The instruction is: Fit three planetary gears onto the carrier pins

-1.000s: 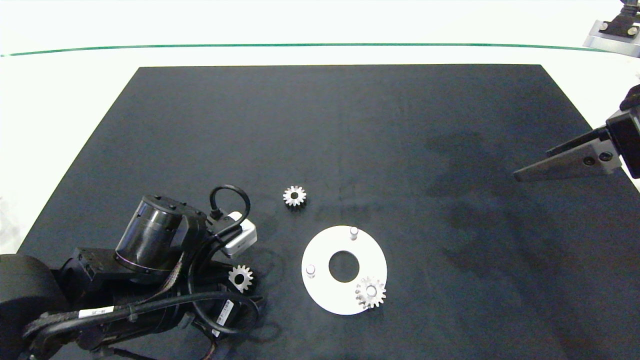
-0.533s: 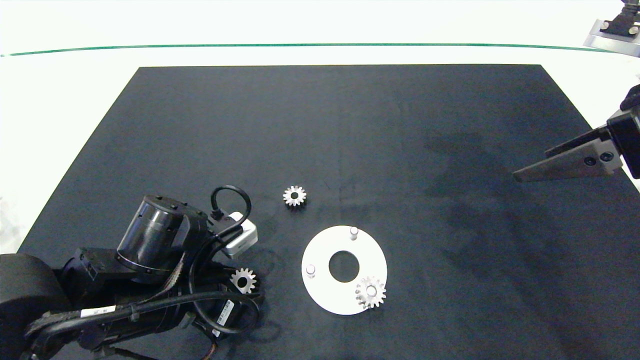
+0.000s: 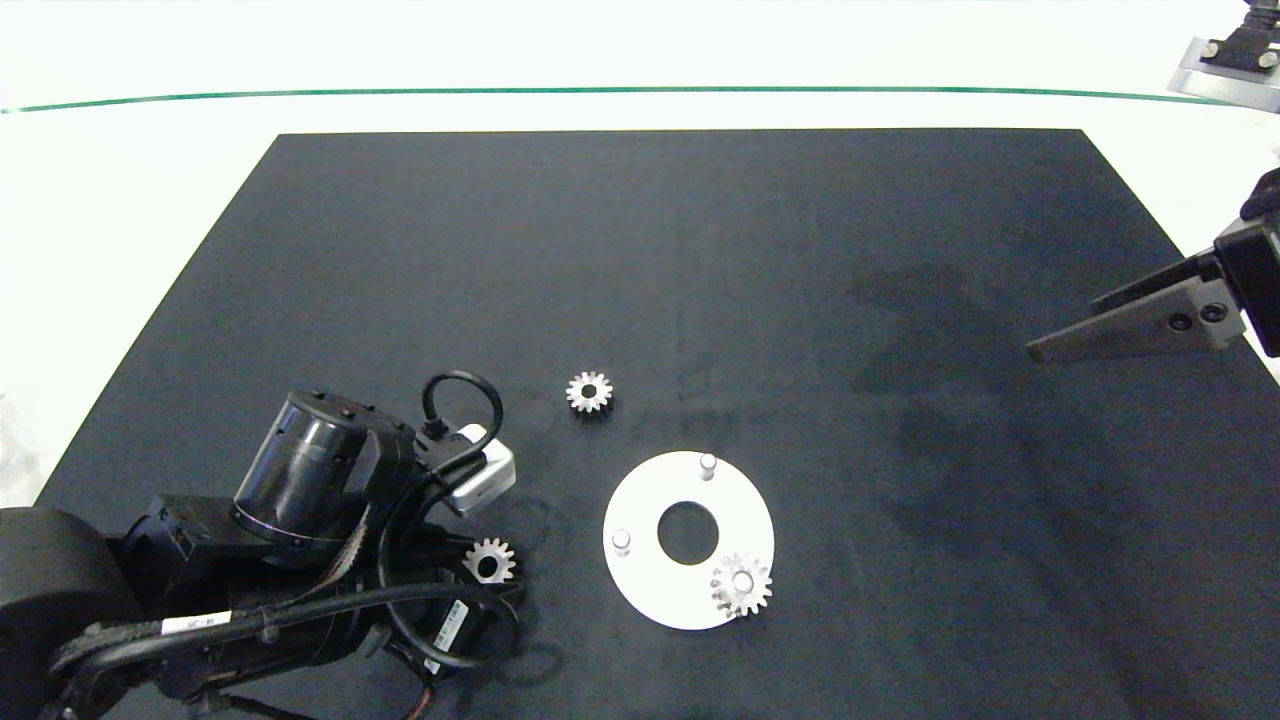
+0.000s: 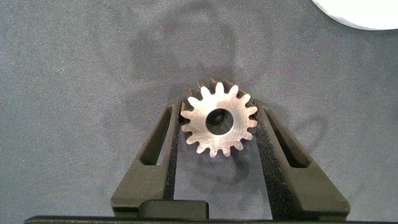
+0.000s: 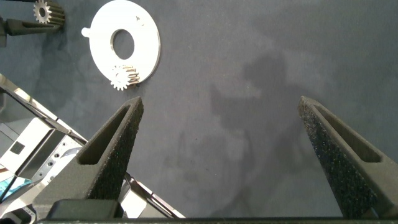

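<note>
Silver gear [image 4: 219,121] sits clamped between the left hand's [image 4: 219,124] fingers.

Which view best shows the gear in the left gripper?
Left wrist view: the gear fills the frame between the left gripper's fingers, teeth and bore clear. Head view shows it small beside the arm; right wrist view shows it tiny at the edge.

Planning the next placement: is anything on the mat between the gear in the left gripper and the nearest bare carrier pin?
Nothing visible. The left gripper is shut on a gear, and only bare black mat lies between it and the nearest free pin on the white disc.
</note>
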Controlling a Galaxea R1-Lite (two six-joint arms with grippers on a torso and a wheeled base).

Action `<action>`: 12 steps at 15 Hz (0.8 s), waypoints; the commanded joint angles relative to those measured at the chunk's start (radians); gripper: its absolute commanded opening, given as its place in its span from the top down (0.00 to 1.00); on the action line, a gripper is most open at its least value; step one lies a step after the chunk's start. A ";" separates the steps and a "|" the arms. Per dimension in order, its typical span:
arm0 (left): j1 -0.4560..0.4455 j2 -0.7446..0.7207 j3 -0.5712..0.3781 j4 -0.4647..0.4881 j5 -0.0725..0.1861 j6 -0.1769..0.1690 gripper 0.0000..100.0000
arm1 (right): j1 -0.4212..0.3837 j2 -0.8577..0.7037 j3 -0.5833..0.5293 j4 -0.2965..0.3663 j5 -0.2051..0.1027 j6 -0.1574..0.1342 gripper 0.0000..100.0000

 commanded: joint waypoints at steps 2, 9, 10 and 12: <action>-0.003 -0.008 0.000 0.000 -0.002 0.002 0.74 | 0.000 0.001 0.000 0.006 0.002 -0.002 0.00; -0.024 -0.082 -0.037 0.009 -0.004 0.015 0.78 | -0.003 0.003 0.000 0.006 0.002 -0.002 0.00; -0.032 -0.083 -0.034 0.009 -0.002 0.015 0.78 | -0.003 0.003 0.000 0.006 0.002 -0.002 0.00; -0.043 -0.082 -0.029 0.009 0.008 0.013 0.78 | -0.003 0.003 0.000 0.006 0.002 -0.002 0.00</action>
